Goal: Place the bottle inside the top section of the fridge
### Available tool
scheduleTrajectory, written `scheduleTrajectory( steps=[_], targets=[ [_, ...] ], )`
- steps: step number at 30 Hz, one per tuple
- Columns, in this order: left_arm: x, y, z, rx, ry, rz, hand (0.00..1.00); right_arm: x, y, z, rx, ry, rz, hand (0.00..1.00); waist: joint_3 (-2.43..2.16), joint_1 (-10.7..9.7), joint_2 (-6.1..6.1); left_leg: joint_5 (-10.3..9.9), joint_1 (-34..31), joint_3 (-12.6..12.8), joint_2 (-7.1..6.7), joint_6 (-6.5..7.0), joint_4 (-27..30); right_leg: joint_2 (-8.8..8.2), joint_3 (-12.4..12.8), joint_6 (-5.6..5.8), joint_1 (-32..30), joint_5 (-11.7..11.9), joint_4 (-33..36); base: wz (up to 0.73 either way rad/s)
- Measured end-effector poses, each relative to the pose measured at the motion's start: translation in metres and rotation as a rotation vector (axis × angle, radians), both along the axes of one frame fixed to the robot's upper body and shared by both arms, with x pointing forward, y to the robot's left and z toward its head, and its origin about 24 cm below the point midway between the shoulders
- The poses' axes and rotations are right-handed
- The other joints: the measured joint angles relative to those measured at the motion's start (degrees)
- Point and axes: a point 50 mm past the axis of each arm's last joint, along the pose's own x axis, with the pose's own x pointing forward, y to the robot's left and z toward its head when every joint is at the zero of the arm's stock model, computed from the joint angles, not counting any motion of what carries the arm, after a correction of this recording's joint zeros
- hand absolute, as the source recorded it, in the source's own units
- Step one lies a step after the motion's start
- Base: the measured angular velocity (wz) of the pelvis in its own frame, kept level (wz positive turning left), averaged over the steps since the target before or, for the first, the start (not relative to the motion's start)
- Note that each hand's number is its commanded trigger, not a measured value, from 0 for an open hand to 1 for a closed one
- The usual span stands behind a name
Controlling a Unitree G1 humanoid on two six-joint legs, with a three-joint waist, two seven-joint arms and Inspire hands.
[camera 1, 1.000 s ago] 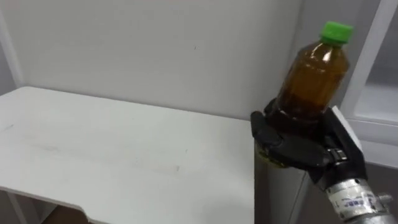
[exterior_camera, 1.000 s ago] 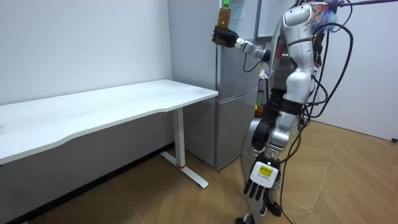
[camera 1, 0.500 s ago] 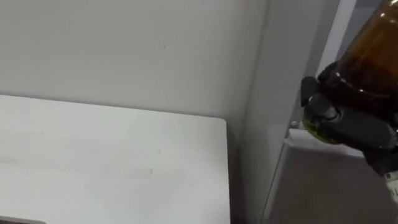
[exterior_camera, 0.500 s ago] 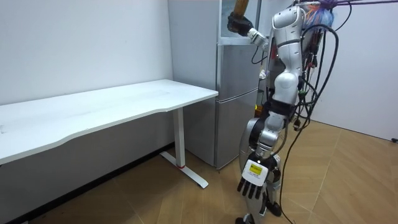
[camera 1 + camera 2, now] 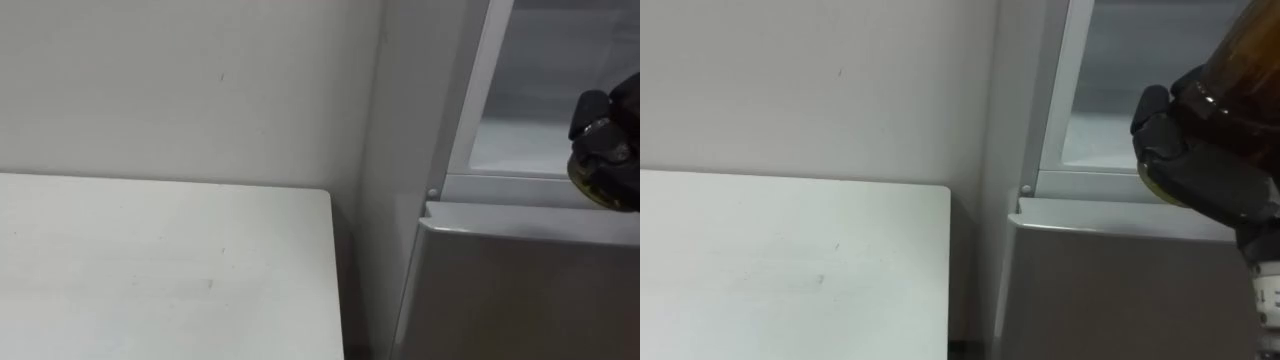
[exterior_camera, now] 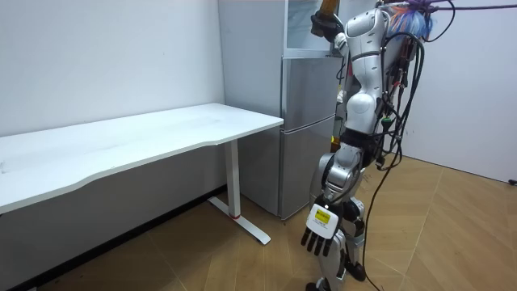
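Item one, the bottle (image 5: 1245, 70): brown, upright, and carried in your robot's right hand (image 5: 1205, 180), whose dark fingers (image 5: 1155, 120) are curled tight round its lower body, with the amber base showing just beneath them. You see it held up at the mouth of the upper fridge compartment (image 5: 1110, 100), just above the sill. Whether it has crossed the white frame you cannot tell, and its cap lies beyond the top edge of the eye views. Item two, that upper compartment: it stands open to you and shows a pale back wall and a pale floor, bounded by a white frame. Item three, the lower fridge door (image 5: 1120, 290): grey, closed, directly under the sill and below the raised hand. Item four, the white surface (image 5: 760, 260): it sits to the robot's left, its end edge just beside the fridge's flank, backed by a plain wall (image 5: 820, 80). Item five, the left hand (image 6: 319, 236): in the room view it hangs low beside the robot's leg, fingers straight, slack and holding nothing. Item six, stance: the room view shows your robot on the wooden floor (image 6: 452, 234), upright, close against the front of the fridge (image 6: 307, 129), right arm lifted to the upper compartment.
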Motion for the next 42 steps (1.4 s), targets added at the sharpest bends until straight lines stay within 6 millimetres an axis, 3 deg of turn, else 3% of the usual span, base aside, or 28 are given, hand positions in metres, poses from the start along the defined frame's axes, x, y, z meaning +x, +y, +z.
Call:
scheduleTrajectory(
  steps=[6,21,28,34,42],
  targets=[
    [0.000,0.001,0.000,0.003,0.000,-0.003,0.00,0.006,-0.011,-0.013,0.037,0.061,-0.060,1.00,0.24,-0.22,-1.04,0.00,0.01,0.06,-0.06,0.00,-0.09,0.01,0.00,0.02,0.00,-0.02,-0.26,0.00],
    [0.006,0.010,0.003,0.011,-0.012,-0.010,0.00,0.023,-0.043,-0.035,0.081,0.244,-0.181,1.00,0.02,1.96,-1.60,0.02,-0.18,-0.54,-0.12,-0.01,0.06,0.00,-0.17,0.11,0.11,-0.08,-0.85,0.00],
    [0.011,0.014,0.005,0.027,-0.036,-0.005,0.00,0.043,-0.055,-0.030,0.192,0.255,-0.183,1.00,-0.02,2.17,-2.77,0.02,-0.15,-0.37,-0.17,0.00,0.17,-0.02,-0.29,0.13,0.17,-0.09,-0.75,0.00],
    [0.015,0.016,0.006,0.032,-0.049,-0.005,0.00,0.054,-0.066,-0.017,0.247,0.242,-0.214,1.00,0.00,3.50,-2.99,0.01,-1.19,-0.38,-0.16,0.01,0.64,-0.08,-0.29,0.13,-1.18,-0.16,0.06,0.00],
    [0.010,0.017,0.007,0.039,-0.003,0.029,0.00,0.073,-0.085,-0.013,0.283,0.338,-0.288,1.00,-0.04,3.48,-3.00,0.01,-2.21,-1.74,-0.18,0.01,1.42,-0.30,-1.10,0.10,-1.79,-0.18,0.87,0.05]
  ],
)
